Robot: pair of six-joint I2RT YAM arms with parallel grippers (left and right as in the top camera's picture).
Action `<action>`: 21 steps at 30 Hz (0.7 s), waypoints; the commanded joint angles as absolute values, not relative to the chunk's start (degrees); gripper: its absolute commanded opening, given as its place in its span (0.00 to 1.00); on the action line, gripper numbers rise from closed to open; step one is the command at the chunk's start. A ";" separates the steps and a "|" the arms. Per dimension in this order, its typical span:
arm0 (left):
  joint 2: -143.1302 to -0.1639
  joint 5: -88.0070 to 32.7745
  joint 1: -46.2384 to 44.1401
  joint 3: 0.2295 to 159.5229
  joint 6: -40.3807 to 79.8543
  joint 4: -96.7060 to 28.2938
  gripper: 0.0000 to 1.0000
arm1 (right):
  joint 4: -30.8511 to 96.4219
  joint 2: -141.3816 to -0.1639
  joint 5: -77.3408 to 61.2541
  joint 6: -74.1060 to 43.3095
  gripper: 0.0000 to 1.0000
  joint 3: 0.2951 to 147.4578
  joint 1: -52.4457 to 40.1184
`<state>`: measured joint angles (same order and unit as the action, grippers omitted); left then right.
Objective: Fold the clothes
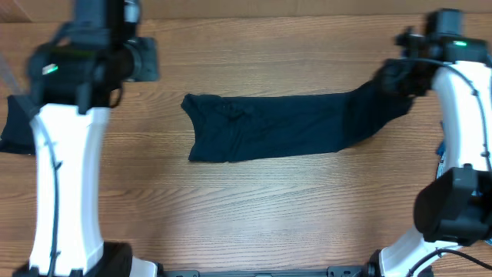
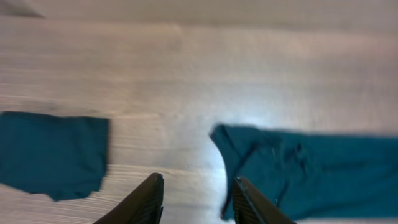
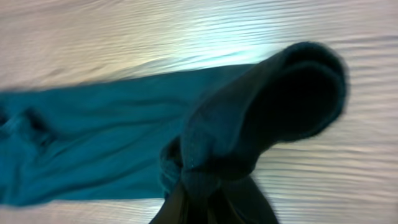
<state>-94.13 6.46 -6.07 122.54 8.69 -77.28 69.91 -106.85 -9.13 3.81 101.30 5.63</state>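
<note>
Overhead: a dark navy garment [image 1: 269,127] lies stretched lengthwise across the middle of the table [image 1: 254,215]. Its right end is lifted off the wood, near the table's right edge, by the right gripper [image 1: 396,77]. A second piece [image 1: 14,123] of the same dark cloth lies flat at the left edge, well apart from the first. That makes two garments; a bit of blue denim also shows at the right edge, beside the right arm.

Left wrist: the left gripper [image 2: 198,200] hangs over bare wood, its fingers [image 2: 149,199] spread with nothing between them. The second piece is to one side of it and the rumpled end of the garment just beside the other finger.

Right wrist: the right gripper [image 3: 208,210] is pressed together on a bunched fold of the garment's end. The cloth bulges up past its tips, and the rest trails flat toward the far end.

The step in hand looks like the first fold, with the raised end ready to go over the flat part. The next move likely calls for carrying that end toward the left end and laying it edge on edge. The left gripper may need to hold the rumpled end down.
</note>
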 commanded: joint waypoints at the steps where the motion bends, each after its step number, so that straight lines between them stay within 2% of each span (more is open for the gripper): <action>1: -88.55 7.46 -4.01 126.21 10.28 -77.14 0.44 | 70.63 -105.75 -6.02 -0.19 0.04 102.94 -4.23; 7: -87.70 7.46 -4.03 126.21 10.33 -78.89 0.45 | 63.81 -106.10 -6.04 -7.64 0.04 102.87 -24.97; 12: -87.70 6.92 -4.03 126.21 10.33 -79.68 0.45 | 56.21 -109.01 -6.07 -12.75 0.04 102.78 -34.06; 16: -87.70 4.40 -4.03 126.21 10.33 -79.83 0.45 | 52.99 -115.92 -6.76 -14.02 0.04 102.78 -36.53; 17: -87.70 4.43 -4.03 126.21 10.33 -79.90 0.45 | 52.42 -118.15 -9.67 -13.91 0.11 102.76 -36.64; 18: -87.70 4.43 -4.03 126.21 10.33 -79.92 0.45 | 52.07 -119.15 -12.10 -13.61 0.27 102.78 -36.75; 19: -87.70 4.43 -4.03 126.19 10.33 -79.92 0.45 | 51.86 -119.92 -15.29 -13.41 0.36 102.76 -36.97; 21: -87.70 4.43 -4.03 126.19 10.33 -79.90 0.45 | 51.48 -119.26 -16.19 -10.72 0.43 102.85 -37.89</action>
<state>-87.77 5.15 -4.03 125.89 9.13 -79.81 52.18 -120.60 -12.10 -13.28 101.56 -36.58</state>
